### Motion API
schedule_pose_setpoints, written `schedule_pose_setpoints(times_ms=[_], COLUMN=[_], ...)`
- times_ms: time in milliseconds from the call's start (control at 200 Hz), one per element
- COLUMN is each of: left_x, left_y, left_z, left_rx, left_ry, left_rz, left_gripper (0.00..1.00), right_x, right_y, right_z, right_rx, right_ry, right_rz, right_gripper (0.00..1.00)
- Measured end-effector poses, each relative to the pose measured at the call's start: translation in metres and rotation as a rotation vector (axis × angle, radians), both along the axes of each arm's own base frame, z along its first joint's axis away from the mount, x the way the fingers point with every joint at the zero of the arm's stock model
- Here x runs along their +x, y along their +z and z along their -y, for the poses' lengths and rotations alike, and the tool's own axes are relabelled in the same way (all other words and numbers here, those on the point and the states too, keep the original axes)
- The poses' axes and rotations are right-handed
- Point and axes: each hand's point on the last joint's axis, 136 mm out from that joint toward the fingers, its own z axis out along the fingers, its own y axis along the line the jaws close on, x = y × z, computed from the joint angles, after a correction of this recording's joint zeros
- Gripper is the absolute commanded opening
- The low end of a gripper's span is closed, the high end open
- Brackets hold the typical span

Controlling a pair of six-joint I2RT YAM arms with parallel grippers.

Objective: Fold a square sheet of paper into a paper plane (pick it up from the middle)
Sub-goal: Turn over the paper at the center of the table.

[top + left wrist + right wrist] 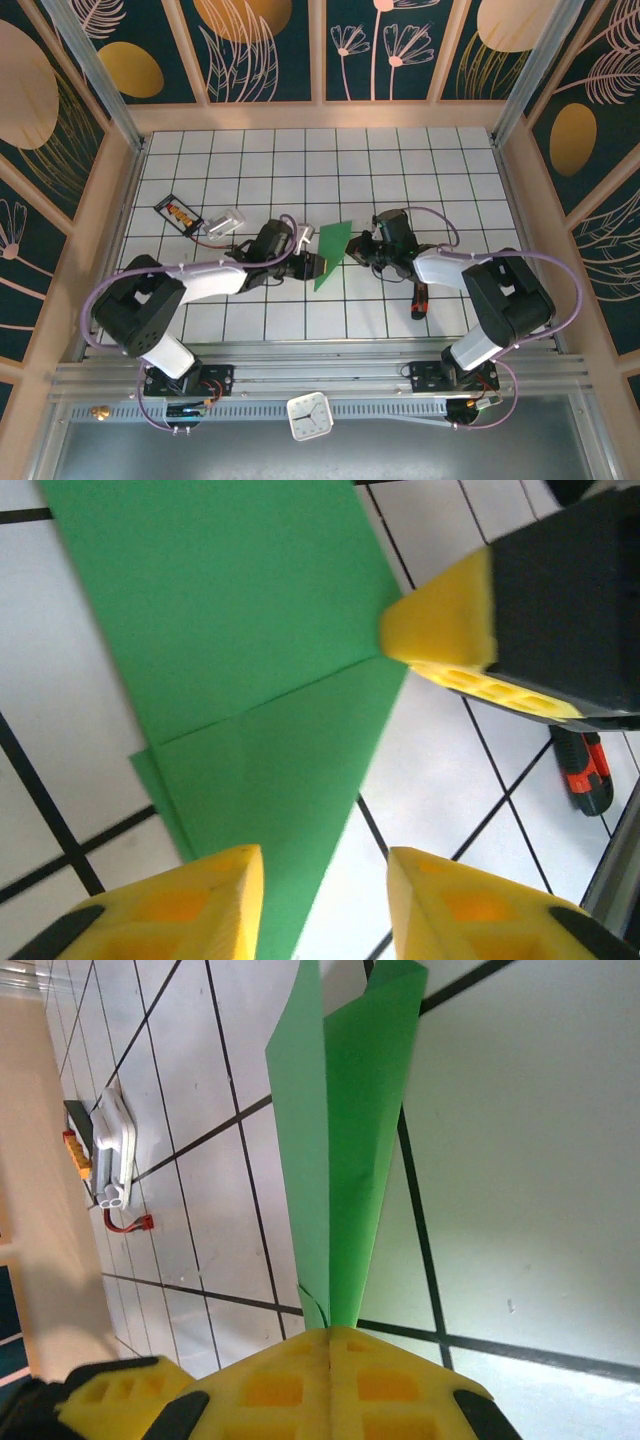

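Note:
The square sheet of paper (332,253) is bright green and folded into a narrow, pointed paper plane shape with a lengthwise crease. It stands up off the tiles between the two grippers. My right gripper (356,248) is shut on one end of it; in the right wrist view the yellow fingertips (330,1338) meet on the fold and the paper (345,1140) fans out beyond them. My left gripper (325,905) is open, and the paper (250,660) reaches down beside its left finger (200,910) with a gap to the other. A right gripper finger (440,630) touches the paper's edge.
A white device (228,222) and a black card with orange pieces (178,213) lie at the left of the tiled table. A red-and-black tool (419,298) lies by the right arm. A small clock (309,415) sits on the front rail. Walls enclose the table.

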Motion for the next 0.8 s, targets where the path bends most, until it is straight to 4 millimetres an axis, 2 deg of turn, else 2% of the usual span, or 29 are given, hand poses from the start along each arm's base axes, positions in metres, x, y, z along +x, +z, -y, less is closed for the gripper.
schedule_pose_setpoints(times_ms=[310,620,801], left_x=[-0.009,0.001,0.009], left_y=[0.001,-0.013,-0.018], left_z=[0.004,0.002,0.008], left_rx=[0.065,0.183,0.228], left_ry=[-0.017,-0.022,-0.032], left_rz=[0.144,0.239,0.271], left_gripper=[0.57,0.60,0.56], right_x=[-0.008,-0.007,-0.007], right_y=[0.003,0.009,0.012], right_z=[-0.014,-0.019,-0.021], right_rx=[0.074,0.130,0.151], right_ry=[-0.053,-0.077,-0.076], right_rz=[-0.075,-0.094,-0.102], right_gripper=[0.00,0.00,0.00])
